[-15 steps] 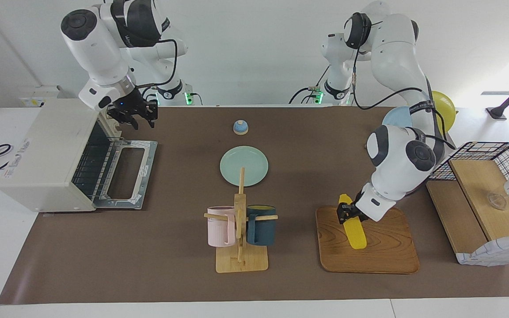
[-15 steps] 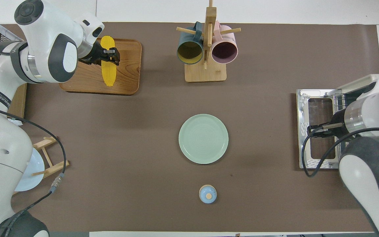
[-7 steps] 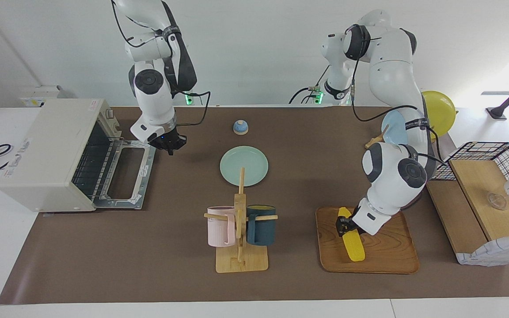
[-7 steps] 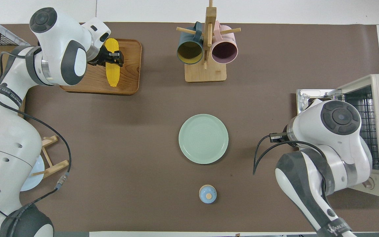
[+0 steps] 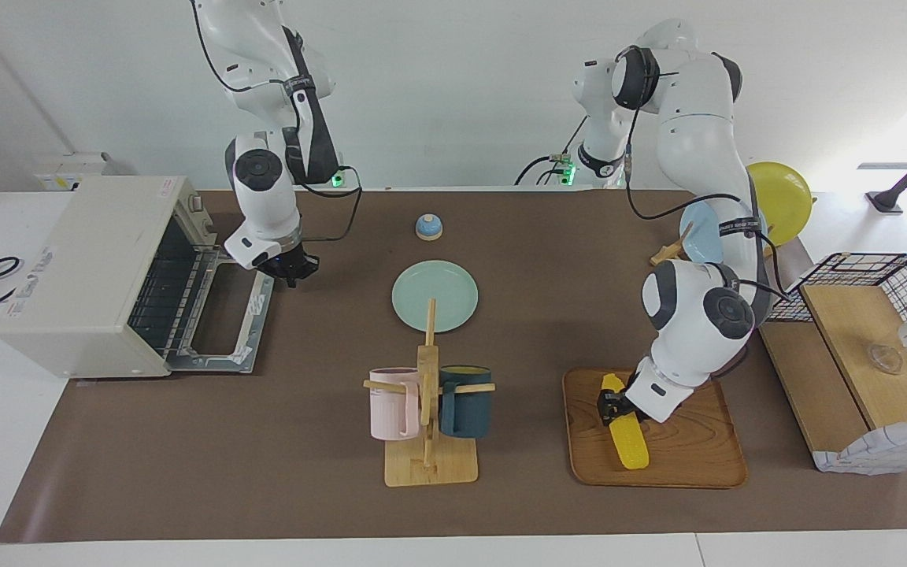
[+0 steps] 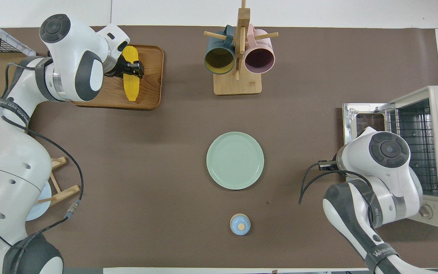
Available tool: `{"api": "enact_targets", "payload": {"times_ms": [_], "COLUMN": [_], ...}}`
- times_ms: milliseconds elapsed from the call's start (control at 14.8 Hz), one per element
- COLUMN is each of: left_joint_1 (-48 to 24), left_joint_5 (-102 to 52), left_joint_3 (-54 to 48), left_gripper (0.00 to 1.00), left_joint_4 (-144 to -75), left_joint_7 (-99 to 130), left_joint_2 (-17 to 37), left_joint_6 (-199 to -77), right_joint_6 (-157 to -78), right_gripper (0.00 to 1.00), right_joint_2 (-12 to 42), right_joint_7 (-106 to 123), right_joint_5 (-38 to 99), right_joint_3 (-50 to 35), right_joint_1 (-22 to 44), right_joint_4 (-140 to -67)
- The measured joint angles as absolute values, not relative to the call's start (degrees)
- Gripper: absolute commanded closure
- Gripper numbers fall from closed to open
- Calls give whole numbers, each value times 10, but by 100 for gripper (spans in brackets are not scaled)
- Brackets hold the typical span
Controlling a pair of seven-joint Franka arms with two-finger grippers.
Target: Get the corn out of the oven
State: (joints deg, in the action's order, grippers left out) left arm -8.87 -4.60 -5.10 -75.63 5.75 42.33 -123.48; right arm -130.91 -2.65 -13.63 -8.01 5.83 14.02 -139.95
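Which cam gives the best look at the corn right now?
Overhead view: the corn shows nearly full length on the wooden tray, with the left gripper across its upper part. In the facing view the corn also shows, with the left arm's wrist beside it and the gripper across it.

A robot lab staged as a kitchen: two arms fixed at a bench (image 5: 186, 488) under a brown mat, bare white walls, loose cables, and props such as an oven (image 5: 83, 276), mug rack (image 5: 427, 394) and tray (image 5: 690, 453).
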Motion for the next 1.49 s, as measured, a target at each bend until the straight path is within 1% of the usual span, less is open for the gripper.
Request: {"api": "enact_targets", "payload": {"times_ms": [68,609,879,1082,1353,1488], "left_joint_1": [-88,-87,-85,-77,-51,-47], "left_joint_5": [-43,-39,-39,-39,-38,-17], "left_joint_3": [-51,-51,-48,-46,-43,-37], "left_gripper": [1,0,0,0,0,0], "left_joint_4": [-756,-755,-752,-751,-749,-750], "left_joint_7": [53,45,45,45,45,45], "left_joint_2": [423,421,395,356,274,236], "left_joint_6": [-1235,-1223,-1180,-1131,-1027,-985], "right_joint_6": [-1311,-1311,-1311,-1311,-1306,-1275], "right_gripper": [100,100,100,100,100,100], "right_joint_2": [-27,-40,-41,-41,-41,-42], "right_joint_7": [-137,-138,-138,-138,-153,-164], "right_joint_5": [-80,-81,-101,-119,-152,-172], "right_joint_3": [58,58,58,58,53,48], "right_joint_1": [140,123,115,113,120,127], "right_joint_4": [-1405,-1432,-1436,-1437,-1437,-1423]}}
